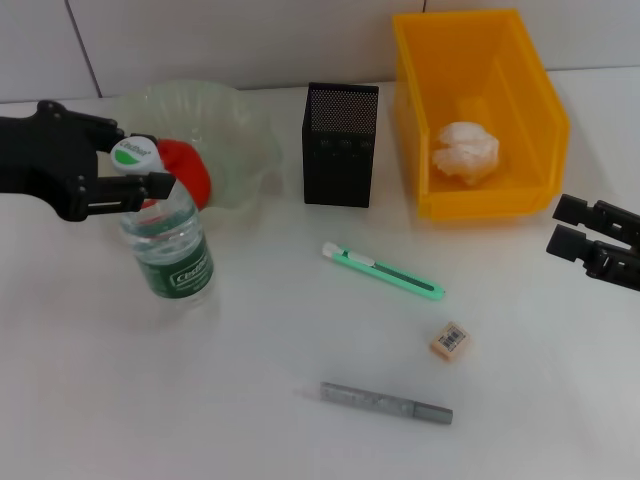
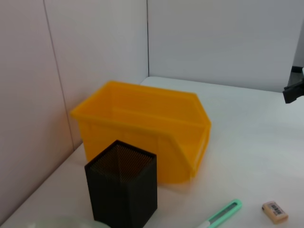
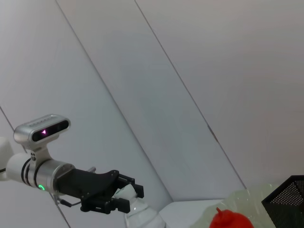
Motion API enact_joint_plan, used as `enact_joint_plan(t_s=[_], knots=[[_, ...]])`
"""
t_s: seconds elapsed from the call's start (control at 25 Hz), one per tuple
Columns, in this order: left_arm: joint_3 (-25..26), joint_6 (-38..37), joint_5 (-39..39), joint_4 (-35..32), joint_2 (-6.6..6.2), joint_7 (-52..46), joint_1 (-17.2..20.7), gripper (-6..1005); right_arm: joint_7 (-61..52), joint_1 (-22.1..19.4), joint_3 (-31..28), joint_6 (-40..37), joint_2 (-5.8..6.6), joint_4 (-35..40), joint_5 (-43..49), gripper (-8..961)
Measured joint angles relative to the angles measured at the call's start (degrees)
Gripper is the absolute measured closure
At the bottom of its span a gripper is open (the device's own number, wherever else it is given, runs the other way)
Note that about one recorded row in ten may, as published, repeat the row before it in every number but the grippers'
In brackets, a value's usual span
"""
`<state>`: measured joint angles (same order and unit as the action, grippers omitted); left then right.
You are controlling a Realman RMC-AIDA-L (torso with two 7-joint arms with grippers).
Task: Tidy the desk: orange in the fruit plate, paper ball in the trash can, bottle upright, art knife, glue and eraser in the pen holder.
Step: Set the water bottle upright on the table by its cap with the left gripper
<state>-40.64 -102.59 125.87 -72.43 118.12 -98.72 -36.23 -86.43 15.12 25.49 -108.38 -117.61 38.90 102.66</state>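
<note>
The bottle (image 1: 170, 245) stands upright on the desk (image 1: 250, 400), and my left gripper (image 1: 128, 158) is shut around its white cap; the right wrist view shows the same grip (image 3: 124, 198). The orange (image 1: 187, 170) lies in the fruit plate (image 1: 240, 125). Inside the trash can (image 1: 530, 90) sits the paper ball (image 1: 466, 152). The pen holder (image 1: 340, 145) stands between plate and bin. In front of it lie the art knife (image 1: 384, 272), the eraser (image 1: 450, 341) and the glue (image 1: 386, 402). My right gripper (image 1: 572, 226) hovers open at the desk's right edge.
A tiled wall runs behind the desk. In the left wrist view the trash can (image 2: 142, 128), pen holder (image 2: 121, 190), art knife (image 2: 223, 213) and eraser (image 2: 274, 211) show.
</note>
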Motion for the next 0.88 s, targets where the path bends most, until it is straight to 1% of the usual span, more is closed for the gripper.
enact_joint_plan(t_s=[0.04,0.16,0.24,0.56,0.76,0.88], knots=[[-0.02,0.43,-0.2,0.2,0.05,-0.04,0.85,553,0.01,0.02,0.0,0.0,0.05,0.05,0.0,120],[-0.23,1.4,-0.41,0.84,0.08,0.11,1.37,553,0.02,0.12,0.0,0.0,0.11,0.11,0.0,120],[-0.33,3.82,-0.63,2.65,0.0,1.15,1.85,553,0.03,0.54,0.0,0.02,0.37,-0.01,0.23,121],[-0.23,6.86,-0.66,5.8,-0.04,2.84,2.32,553,0.03,1.09,0.0,0.32,0.56,-0.06,0.66,121],[-0.3,7.02,-0.66,5.91,-0.06,2.88,2.35,529,0.04,1.41,0.0,0.62,0.6,-0.05,1.39,120],[-0.41,8.56,-0.66,7.38,-0.02,3.56,2.4,514,0.06,1.56,0.0,0.9,0.66,0.02,1.66,120]])
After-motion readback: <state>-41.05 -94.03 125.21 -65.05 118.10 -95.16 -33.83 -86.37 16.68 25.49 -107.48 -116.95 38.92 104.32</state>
